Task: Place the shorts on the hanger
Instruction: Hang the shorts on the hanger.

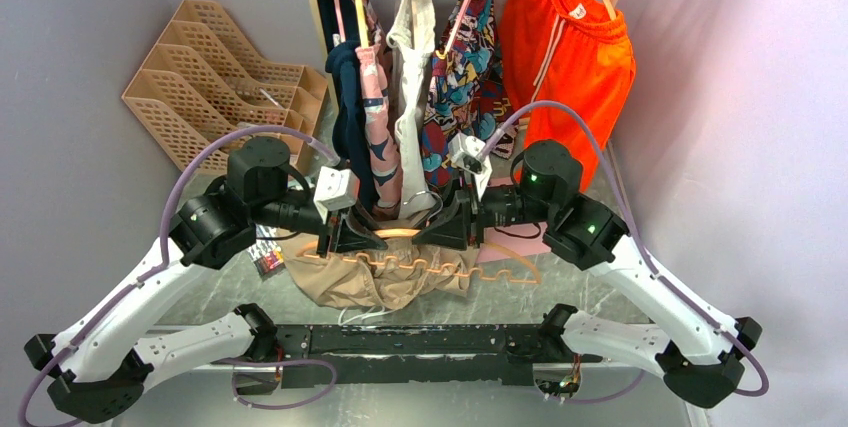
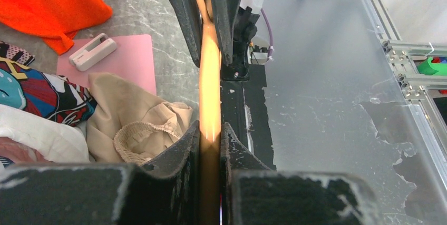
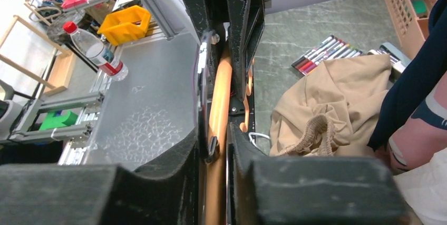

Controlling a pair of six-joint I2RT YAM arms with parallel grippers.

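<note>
The beige shorts [image 1: 380, 282] lie crumpled on the table in front of the arm bases, waistband bunched; they also show in the left wrist view [image 2: 132, 125] and the right wrist view [image 3: 332, 114]. The pale orange hanger [image 1: 400, 234] is held level above the shorts, its wavy lower bar [image 1: 420, 267] hanging over the fabric. My left gripper [image 1: 372, 234] is shut on the hanger's top bar [image 2: 210, 88] from the left. My right gripper [image 1: 428, 232] is shut on the same bar [image 3: 219, 109] from the right. The two grippers face each other, close together.
A clothes rail at the back holds several garments, among them bright orange shorts [image 1: 565, 47] and a cream-white garment [image 1: 412, 77]. Tan lattice file racks [image 1: 215, 77] stand back left. Markers [image 3: 327, 54] lie on the table. A pink mat [image 2: 129, 59] carries a white device [image 2: 92, 51].
</note>
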